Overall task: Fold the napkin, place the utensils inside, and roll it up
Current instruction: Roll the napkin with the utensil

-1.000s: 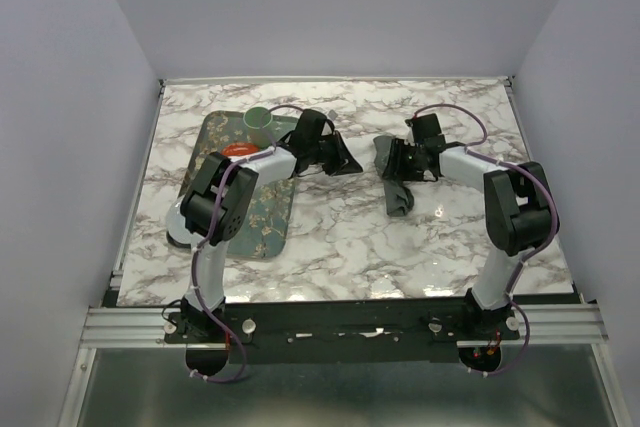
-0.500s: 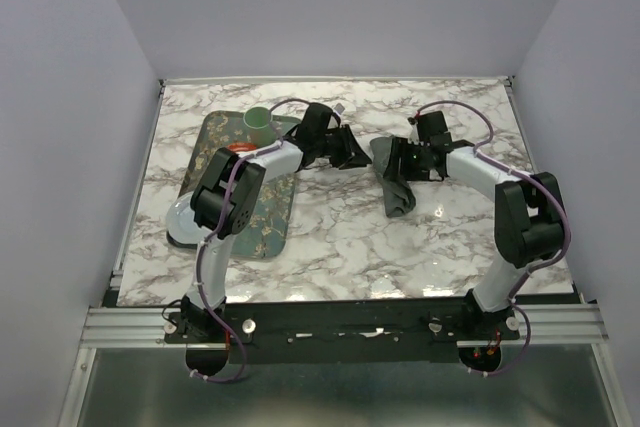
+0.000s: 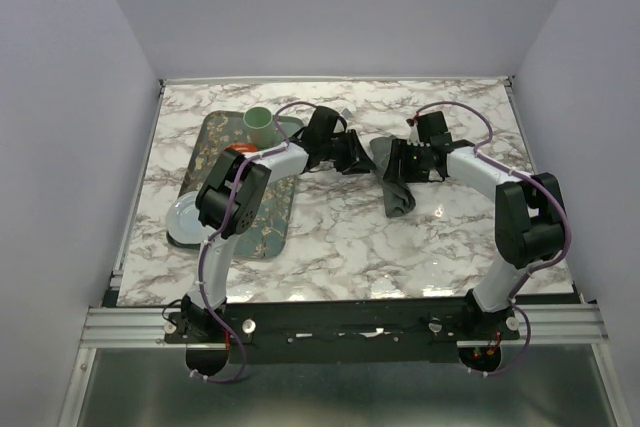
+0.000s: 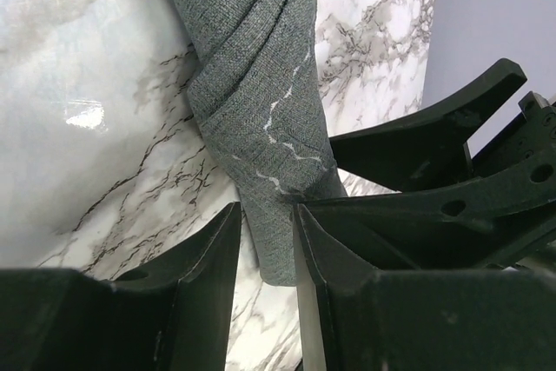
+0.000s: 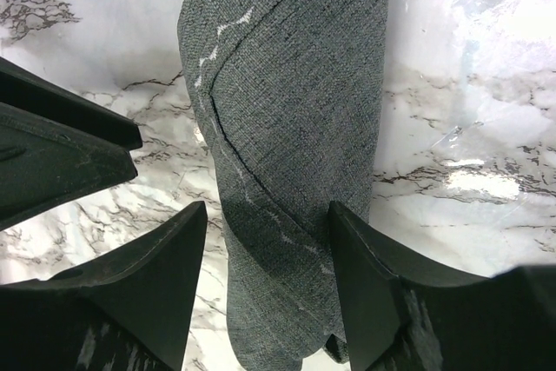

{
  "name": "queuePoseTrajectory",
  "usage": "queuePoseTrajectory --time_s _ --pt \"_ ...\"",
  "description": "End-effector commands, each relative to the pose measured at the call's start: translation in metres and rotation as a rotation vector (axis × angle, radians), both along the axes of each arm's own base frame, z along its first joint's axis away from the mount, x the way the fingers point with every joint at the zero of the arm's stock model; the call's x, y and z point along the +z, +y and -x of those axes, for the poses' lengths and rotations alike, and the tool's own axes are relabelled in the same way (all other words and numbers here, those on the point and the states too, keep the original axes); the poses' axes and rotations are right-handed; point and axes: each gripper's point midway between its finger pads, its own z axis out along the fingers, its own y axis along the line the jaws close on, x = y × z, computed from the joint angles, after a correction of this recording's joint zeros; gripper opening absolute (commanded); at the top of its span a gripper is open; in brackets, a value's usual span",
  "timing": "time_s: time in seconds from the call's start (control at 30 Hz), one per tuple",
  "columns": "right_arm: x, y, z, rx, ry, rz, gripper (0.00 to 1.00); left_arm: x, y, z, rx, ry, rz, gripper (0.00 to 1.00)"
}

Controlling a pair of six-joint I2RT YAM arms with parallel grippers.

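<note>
The rolled napkin (image 3: pixel 394 183) lies on the marble tabletop (image 3: pixel 340 247), bearing no legible writing. The left pincer (image 4: pixel 268 245) is part open beside it. The right pincer (image 5: pixel 268 288) stands apart, straddling it.

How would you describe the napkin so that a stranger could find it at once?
Start at the marble table, then look right of the green tray, between the two grippers. The napkin is the bunched dark grey cloth there, the only soft thing, with pale stitching along its hem.

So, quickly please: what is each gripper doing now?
Left gripper: part open beside the dark grey cloth napkin.
Right gripper: open around the same napkin.
</note>
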Motion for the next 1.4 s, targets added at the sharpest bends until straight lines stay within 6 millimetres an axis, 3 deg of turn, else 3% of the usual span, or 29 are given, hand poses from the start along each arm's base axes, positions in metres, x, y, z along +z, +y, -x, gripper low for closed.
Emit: queuePoseTrajectory --time_s 0.0,0.23,0.5,0.77,1.13,1.37 --pt "0.012 0.006 0.001 0.028 -0.005 -0.02 0.65 -0.003 0.001 0.004 -0.014 -0.002 -0.015 0.38" --pt "0.017 0.013 0.002 0.041 -0.01 -0.036 0.57 -0.002 0.005 0.003 0.007 -0.014 -0.031 0.37" --pt "0.021 0.023 0.003 0.061 -0.012 -0.048 0.56 -0.005 0.003 0.001 0.004 -0.01 -0.029 0.37" --pt "0.03 0.032 0.002 0.079 -0.018 -0.088 0.56 -0.004 0.0 -0.003 0.0 -0.012 -0.03 0.29" --pt "0.014 0.039 0.004 0.084 0.04 -0.118 0.56 0.0 -0.002 -0.014 0.003 -0.035 -0.054 0.3" --pt "0.011 0.045 0.004 0.091 0.055 -0.142 0.56 -0.014 -0.001 -0.019 0.008 -0.03 -0.099 0.25"
